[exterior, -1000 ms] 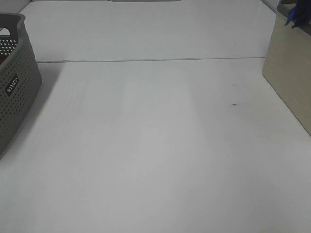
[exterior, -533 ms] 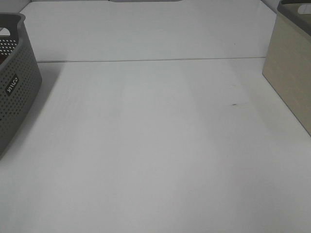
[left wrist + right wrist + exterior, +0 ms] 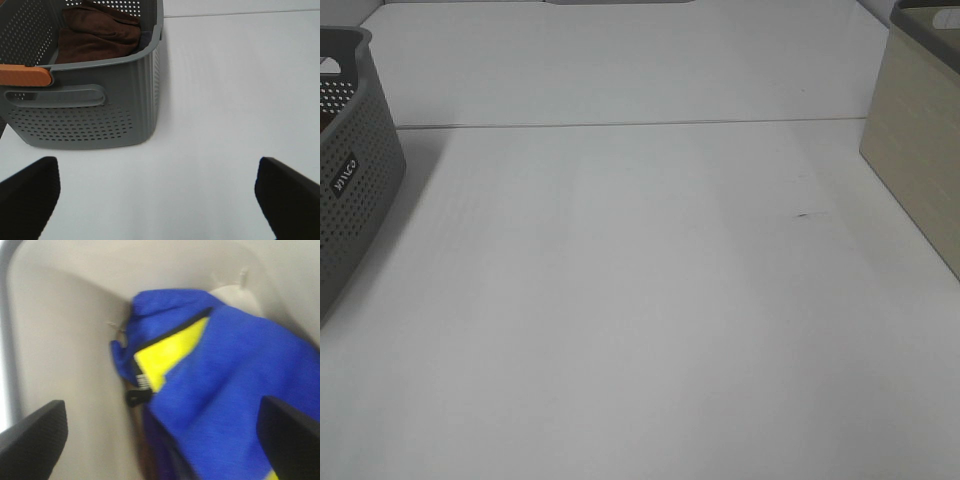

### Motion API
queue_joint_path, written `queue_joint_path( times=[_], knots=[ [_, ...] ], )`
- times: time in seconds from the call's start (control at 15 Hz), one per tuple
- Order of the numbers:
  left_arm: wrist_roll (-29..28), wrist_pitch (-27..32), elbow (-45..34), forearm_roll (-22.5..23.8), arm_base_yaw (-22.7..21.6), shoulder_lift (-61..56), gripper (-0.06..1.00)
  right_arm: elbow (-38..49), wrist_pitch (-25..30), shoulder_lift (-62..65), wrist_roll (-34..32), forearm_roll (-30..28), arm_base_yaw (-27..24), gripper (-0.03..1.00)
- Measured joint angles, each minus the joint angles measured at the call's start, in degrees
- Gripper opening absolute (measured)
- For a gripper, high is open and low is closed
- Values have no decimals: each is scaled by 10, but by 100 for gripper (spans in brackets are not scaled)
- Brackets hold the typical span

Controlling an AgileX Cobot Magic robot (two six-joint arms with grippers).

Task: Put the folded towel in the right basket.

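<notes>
The folded towel [image 3: 225, 375], blue with a yellow panel, lies inside the beige right basket [image 3: 65, 355], against its inner wall. My right gripper [image 3: 161, 407] hovers over it with its jaws wide apart, holding nothing. In the exterior high view only the right basket's outer wall [image 3: 920, 150] shows at the right edge, and the towel is hidden. My left gripper [image 3: 157, 167] is open and empty above the table beside the grey basket [image 3: 90, 100]. Neither gripper shows in the exterior high view.
The grey perforated left basket [image 3: 350, 190] stands at the table's left edge and holds a brown towel [image 3: 97, 32]. An orange piece [image 3: 25, 75] sits on its rim. A seam [image 3: 620, 124] crosses the white table [image 3: 640, 300].
One second ago a blue tip showed above the right basket's rim in the exterior high view. It has been out of sight since half a second ago.
</notes>
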State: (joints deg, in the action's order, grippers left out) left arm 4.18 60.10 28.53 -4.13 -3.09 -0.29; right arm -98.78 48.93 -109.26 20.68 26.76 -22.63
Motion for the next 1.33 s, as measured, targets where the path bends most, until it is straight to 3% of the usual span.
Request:
queue_joint_path(
  times=[0.13, 0.2, 0.33, 0.53, 0.67, 1.07, 1.33],
  knots=[
    [0, 0, 0, 0, 0, 0, 99, -19, 9, 14, -24, -25, 55, 97],
    [0, 0, 0, 0, 0, 0, 99, -50, 41, 32, -94, -95, 138, 97],
    [0, 0, 0, 0, 0, 0, 99, -63, 91, 50, -142, -154, 198, 97],
    [0, 0, 0, 0, 0, 0, 99, -65, 156, 66, -152, -156, 222, 97],
    [0, 0, 0, 0, 0, 0, 99, -50, 156, 91, -160, -154, 222, 97],
    [0, 0, 0, 0, 0, 0, 99, 285, 34, 364, -156, -149, 222, 96],
    [0, 0, 0, 0, 0, 0, 99, 474, 1, 563, -151, -149, 222, 96]
  ],
)
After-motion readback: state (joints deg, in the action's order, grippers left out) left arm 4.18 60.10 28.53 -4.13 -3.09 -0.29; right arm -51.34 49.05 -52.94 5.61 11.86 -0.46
